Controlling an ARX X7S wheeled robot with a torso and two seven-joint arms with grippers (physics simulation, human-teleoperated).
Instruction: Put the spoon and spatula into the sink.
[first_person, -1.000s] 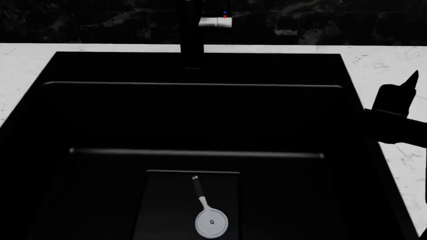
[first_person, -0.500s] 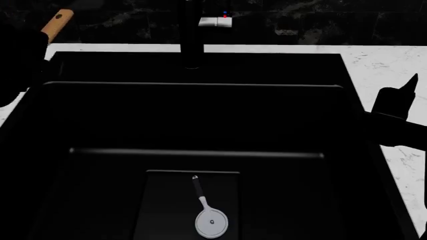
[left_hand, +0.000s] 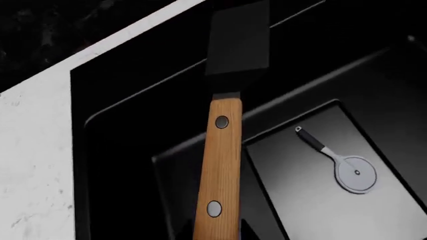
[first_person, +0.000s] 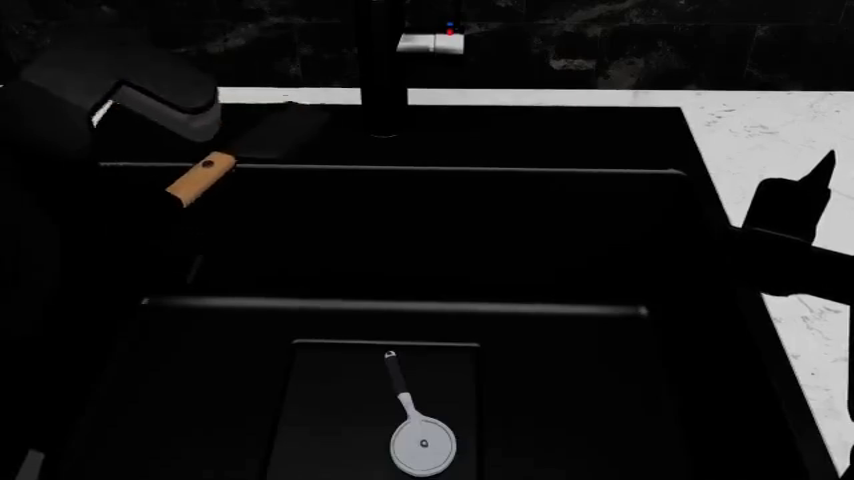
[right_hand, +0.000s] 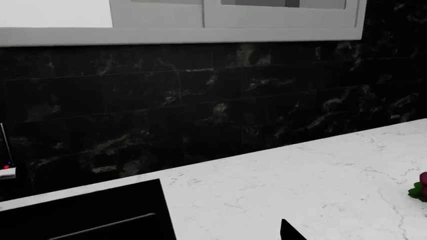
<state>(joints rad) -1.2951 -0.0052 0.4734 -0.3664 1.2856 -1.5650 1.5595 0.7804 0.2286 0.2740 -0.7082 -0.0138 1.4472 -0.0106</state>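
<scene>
Over the sink (first_person: 400, 240), the matte-black basin set in white marbled countertop (first_person: 761, 125), the left arm has swung in from the far left corner: half a second ago only the handle end of the spatula (first_person: 200, 177) showed at the upper left edge of the head view; now the arm and the tool sit lower and further in, above the basin's left rear ledge. Left wrist view: spatula (left_hand: 221, 150) runs out from the left gripper (left_hand: 215, 235), wooden handle clamped at the frame edge, black blade hanging over the stepped interior. Judgement: spatula is still being carried in over the basin; not yet let go. Right gripper (first_person: 801, 200) hovers over the counter at the sink's right rim, unchanged across the second; only a dark tip shows in its own wrist view, so cannot tell whether its jaws are apart or together, and nothing is seen in it. Basin contents: one white round-headed utensil with thin black handle (first_person: 416, 425) lying on the lowest floor panel, also seen from the left wrist (left_hand: 343, 162). Spoon: not visible in any view.
</scene>
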